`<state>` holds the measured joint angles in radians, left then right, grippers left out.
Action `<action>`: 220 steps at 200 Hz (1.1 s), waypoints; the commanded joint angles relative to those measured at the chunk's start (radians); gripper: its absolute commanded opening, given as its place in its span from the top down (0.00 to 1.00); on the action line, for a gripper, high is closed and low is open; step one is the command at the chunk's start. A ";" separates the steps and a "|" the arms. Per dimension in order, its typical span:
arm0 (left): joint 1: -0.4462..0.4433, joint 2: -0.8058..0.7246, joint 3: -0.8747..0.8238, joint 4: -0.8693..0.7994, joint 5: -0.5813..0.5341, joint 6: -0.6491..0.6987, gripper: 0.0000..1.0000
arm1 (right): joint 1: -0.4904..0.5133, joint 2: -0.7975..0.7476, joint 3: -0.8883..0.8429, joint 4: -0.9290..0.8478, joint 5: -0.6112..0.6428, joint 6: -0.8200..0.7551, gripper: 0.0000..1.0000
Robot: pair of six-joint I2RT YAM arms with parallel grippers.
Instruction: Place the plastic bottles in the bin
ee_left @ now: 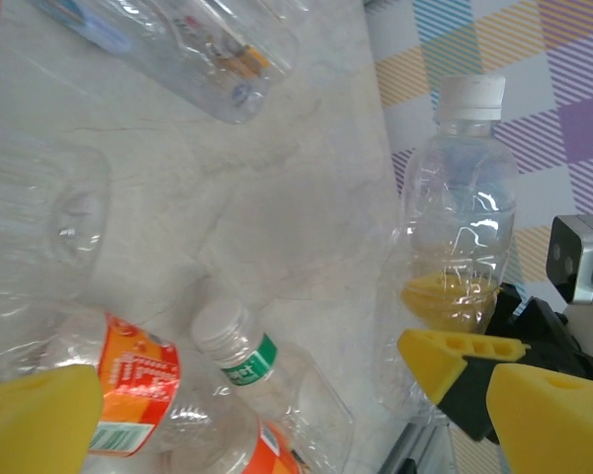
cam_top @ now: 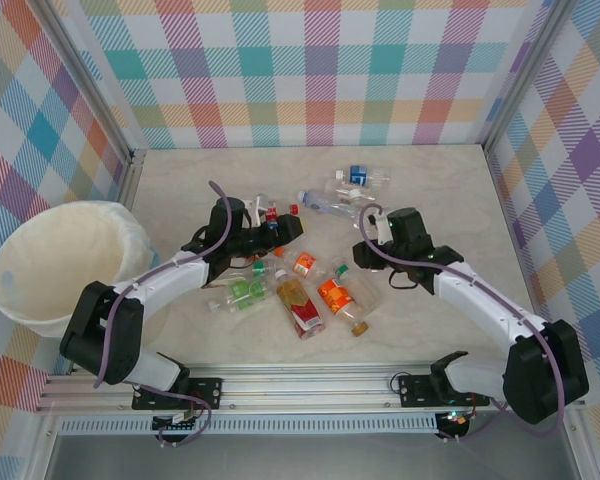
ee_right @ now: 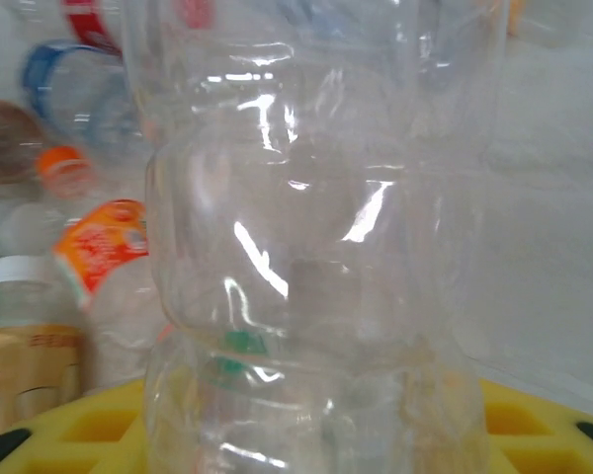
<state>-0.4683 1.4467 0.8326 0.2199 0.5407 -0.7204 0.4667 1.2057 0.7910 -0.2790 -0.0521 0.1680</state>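
Bottles [ee_right: 306, 247]: thin clear plastic, glossy and ribbed — bright glints on the curves.
Labels [ee_left: 128, 380]: printed film, slight sheen.
Bin [cam_top: 40, 270]: cream plastic, matt.
Liner [cam_top: 133, 238]: thin white film, crinkled.
Table [cam_top: 450, 200]: pale marbled top, smooth, low sheen.
Walls [cam_top: 310, 70]: checked print, matt.
Rail [cam_top: 310, 385]: bare ribbed metal — silvery.
Fingers [ee_left: 40, 420]: yellow plastic, matt.

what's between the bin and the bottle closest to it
In the top view, the left arm lies across that stretch. No other bottle sits between the bin and the green-labelled bottle.
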 commanded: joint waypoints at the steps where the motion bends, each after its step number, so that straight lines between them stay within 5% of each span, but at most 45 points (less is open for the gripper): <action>1: -0.023 -0.009 0.019 0.102 0.033 -0.007 0.00 | 0.039 -0.006 0.019 0.061 -0.151 -0.037 0.54; 99: -0.044 0.014 0.092 0.150 -0.029 -0.034 0.00 | 0.146 0.102 0.122 0.127 -0.392 -0.060 0.55; 173: -0.033 0.009 0.128 0.101 -0.112 -0.031 0.49 | 0.190 0.153 0.179 0.079 -0.488 -0.101 0.56; 220: -0.032 -0.004 0.137 0.075 -0.078 -0.013 0.64 | 0.190 0.126 0.156 0.158 -0.478 -0.077 0.48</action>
<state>-0.5007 1.4521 0.9340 0.3229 0.4473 -0.7631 0.6437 1.3598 0.9356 -0.2043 -0.4618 0.1043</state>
